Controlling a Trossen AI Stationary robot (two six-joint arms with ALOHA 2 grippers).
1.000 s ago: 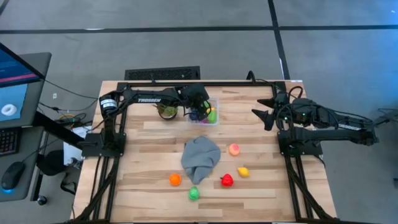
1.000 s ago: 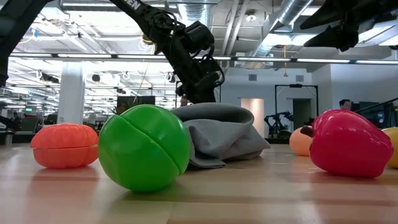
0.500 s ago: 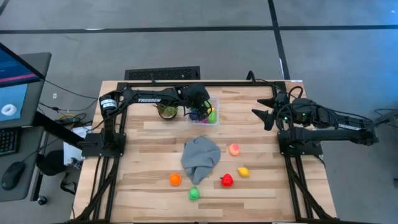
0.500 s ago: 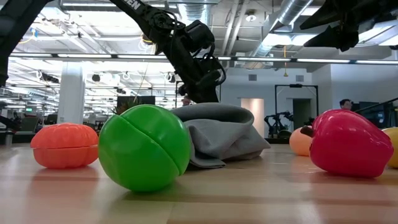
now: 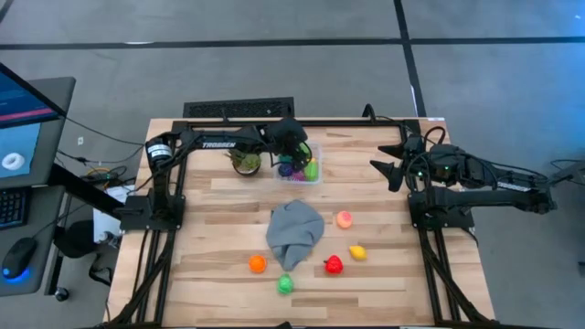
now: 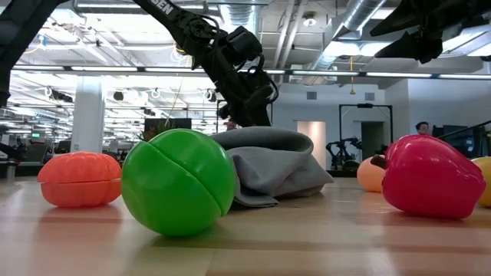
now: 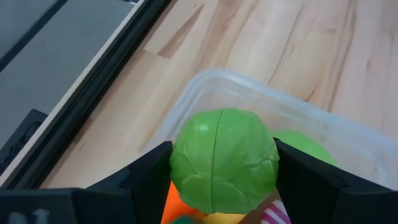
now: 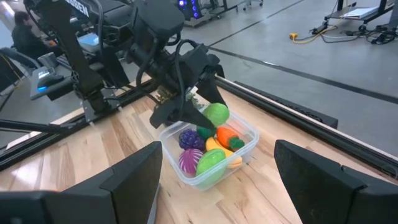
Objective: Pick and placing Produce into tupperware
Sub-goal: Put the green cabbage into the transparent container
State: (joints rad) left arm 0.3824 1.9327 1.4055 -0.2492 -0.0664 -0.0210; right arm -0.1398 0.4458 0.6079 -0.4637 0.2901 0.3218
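The clear square tupperware (image 5: 304, 174) sits near the table's far edge and holds purple grapes (image 8: 188, 138), a carrot (image 8: 227, 136) and other toys. My left gripper (image 5: 292, 149) hovers above the container's far corner, shut on a round green cabbage-like toy (image 7: 224, 160). Five more produce pieces rest on the near half of the table: orange (image 5: 257, 264), green (image 5: 285, 284), red (image 5: 334, 265), yellow (image 5: 357, 252) and peach (image 5: 344, 219). My right gripper (image 5: 384, 166) waits open at the table's right side, touching nothing. My left gripper pinches the round green toy between its two fingers, one finger (image 7: 152, 171) on each side of the ball (image 7: 186, 155). The fingers slant down from the table's left. The toy (image 8: 217, 114) is lifted clear, above the produce in the container.
A crumpled grey cloth (image 5: 294, 233) lies mid-table between the container and the loose produce. A small pot with a plant (image 5: 245, 162) stands just left of the tupperware. Bare wood lies to the container's right, and dark frame rails (image 5: 274, 122) run along the table's edges.
My left gripper, still holding the green toy, has drawn slightly toward the table's far edge and risen a little above the container, so more of the container's contents shows in the high view.
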